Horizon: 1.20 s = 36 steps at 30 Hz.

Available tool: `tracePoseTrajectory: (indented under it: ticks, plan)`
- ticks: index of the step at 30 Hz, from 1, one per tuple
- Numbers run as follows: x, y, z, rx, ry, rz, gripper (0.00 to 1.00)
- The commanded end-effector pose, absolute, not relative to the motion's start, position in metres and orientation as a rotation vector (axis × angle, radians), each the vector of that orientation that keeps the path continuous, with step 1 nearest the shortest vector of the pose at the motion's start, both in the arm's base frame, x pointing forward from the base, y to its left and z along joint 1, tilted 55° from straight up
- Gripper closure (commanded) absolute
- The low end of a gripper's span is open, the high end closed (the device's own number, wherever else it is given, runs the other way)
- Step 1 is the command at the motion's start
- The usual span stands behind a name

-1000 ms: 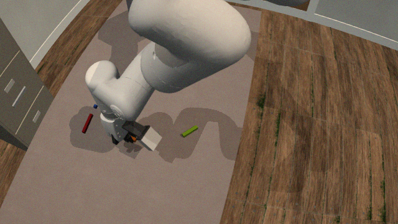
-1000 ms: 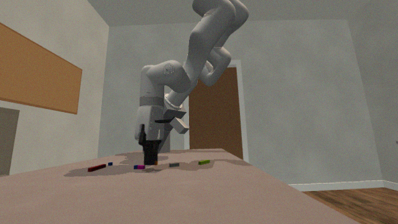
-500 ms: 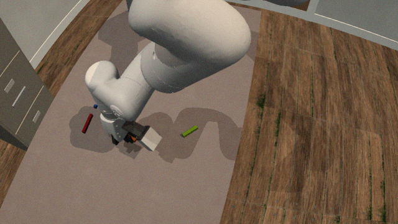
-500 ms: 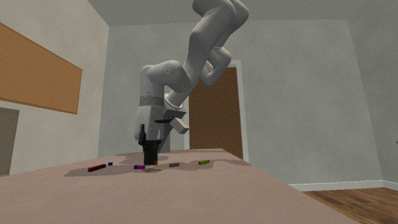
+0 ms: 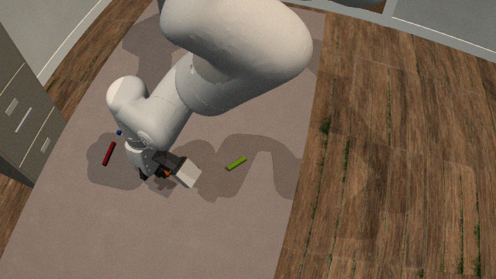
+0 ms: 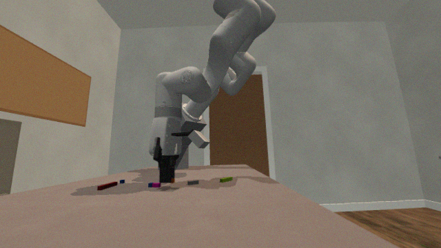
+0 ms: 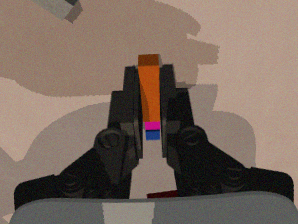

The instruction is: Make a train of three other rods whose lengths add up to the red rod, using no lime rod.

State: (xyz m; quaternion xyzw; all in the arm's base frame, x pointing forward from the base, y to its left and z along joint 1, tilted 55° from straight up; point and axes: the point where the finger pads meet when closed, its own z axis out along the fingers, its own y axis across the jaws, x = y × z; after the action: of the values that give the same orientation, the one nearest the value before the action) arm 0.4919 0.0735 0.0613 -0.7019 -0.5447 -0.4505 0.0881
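A wooden floor (image 5: 387,155) (image 6: 396,220) is seen beside the pinkish-brown table top (image 5: 136,232) (image 6: 207,213) (image 7: 265,60), on which shadows are cast by the arm. The orange rod (image 5: 167,173) (image 6: 173,180) (image 7: 150,95) is gripped between the fingers of the gripper (image 5: 162,173) (image 6: 167,180) (image 7: 149,85), low at the table; whether its full weight is borne by the table cannot be told.

Beyond its near end in the wrist view, the magenta rod (image 6: 156,184) (image 7: 152,125) and a blue rod (image 6: 150,184) (image 7: 152,135) are lined up, roughly along the same line. By colour, one, two and four make the seven of the red rod (image 5: 108,153) (image 6: 107,186) (image 7: 162,194), so the train appears nearly completed. The joint at the orange rod cannot be judged closely.

The second blue rod (image 5: 118,132) (image 6: 122,181), the grey rod (image 6: 193,182) (image 7: 52,7) and the lime rod (image 5: 236,163) (image 6: 226,179) are left apart from the train. What remains, presumably, is for the gap and line to be made good, and for the orange rod to be released without being nudged.
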Motion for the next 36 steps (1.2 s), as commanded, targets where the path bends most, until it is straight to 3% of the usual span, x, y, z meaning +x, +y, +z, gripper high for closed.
tracePoseTrajectory:
  ticks: [1,36]
  plan:
    - [0.4929,0.0725,0.061,-2.093,-1.62,-1.342,0.96]
    - [0.4985,0.0789,0.0549,-2.093,-1.62,-1.342,0.96]
